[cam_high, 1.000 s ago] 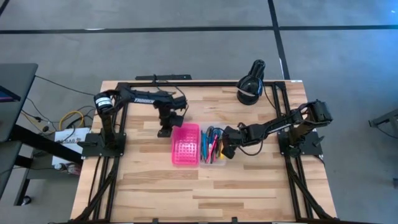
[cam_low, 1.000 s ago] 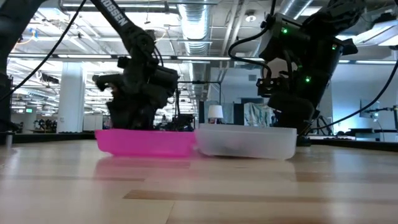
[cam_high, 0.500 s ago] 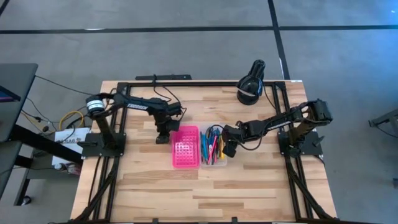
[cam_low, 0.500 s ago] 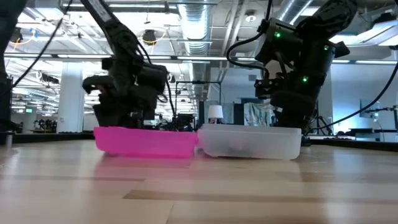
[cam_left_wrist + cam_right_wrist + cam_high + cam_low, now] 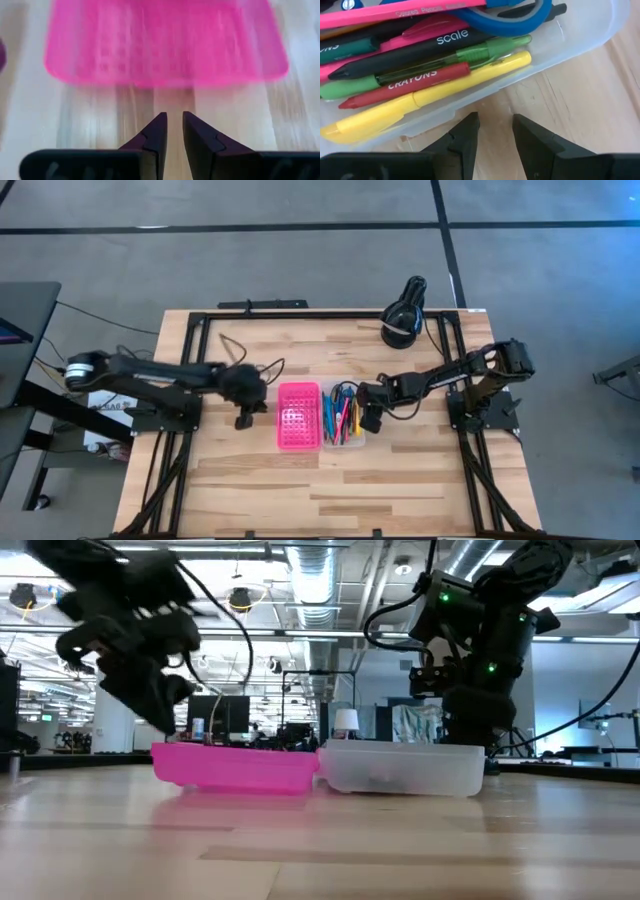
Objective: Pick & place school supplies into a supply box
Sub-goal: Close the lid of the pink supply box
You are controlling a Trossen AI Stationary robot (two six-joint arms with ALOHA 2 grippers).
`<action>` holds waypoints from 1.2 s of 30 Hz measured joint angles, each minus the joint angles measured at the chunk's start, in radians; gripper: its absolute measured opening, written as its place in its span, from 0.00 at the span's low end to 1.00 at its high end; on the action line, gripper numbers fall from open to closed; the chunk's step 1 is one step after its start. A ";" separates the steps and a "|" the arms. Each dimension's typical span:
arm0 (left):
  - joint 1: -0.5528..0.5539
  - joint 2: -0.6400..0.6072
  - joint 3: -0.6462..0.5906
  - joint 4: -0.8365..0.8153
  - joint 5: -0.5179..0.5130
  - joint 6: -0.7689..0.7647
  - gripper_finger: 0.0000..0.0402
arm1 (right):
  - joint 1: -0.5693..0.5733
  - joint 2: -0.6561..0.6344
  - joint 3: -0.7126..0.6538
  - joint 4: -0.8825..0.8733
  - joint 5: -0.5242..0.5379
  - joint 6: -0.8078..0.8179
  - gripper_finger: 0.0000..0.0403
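At the centre of the high view the supply box [image 5: 321, 416] lies open on the wooden counter [image 5: 300, 480], its pink lid [image 5: 299, 415] flat on the left and its clear base [image 5: 344, 420] on the right. The school supplies [image 5: 342, 412] lie inside the base: the right wrist view shows a yellow pen [image 5: 425, 102], a red crayon [image 5: 407, 84], a green pen [image 5: 450, 59], a black pen [image 5: 415, 47], a pink pencil [image 5: 400, 15] and the blue scissors handle [image 5: 512, 22] packed side by side.

The left tool [image 5: 243, 421] sits left of centre, just beside the lid's left edge; its fingers [image 5: 152, 140] stand a narrow gap apart with nothing between them. The right tool [image 5: 366, 420] sits right of centre, just beside the base's right wall, fingers [image 5: 465, 135] apart and empty over bare counter.

A black round device [image 5: 402, 322] rests at the upper right of the counter.
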 joint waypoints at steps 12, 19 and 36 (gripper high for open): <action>-0.192 -0.104 -0.214 0.253 -0.259 -0.243 0.14 | -0.007 0.000 -0.001 0.001 -0.038 -0.116 0.30; -0.193 -0.040 -0.272 0.432 -0.289 -0.208 0.14 | -0.018 0.000 -0.002 0.010 -0.053 -0.134 0.30; -0.193 0.375 -0.269 0.860 -0.260 -0.193 0.14 | -0.038 0.000 -0.002 0.013 -0.083 -0.148 0.30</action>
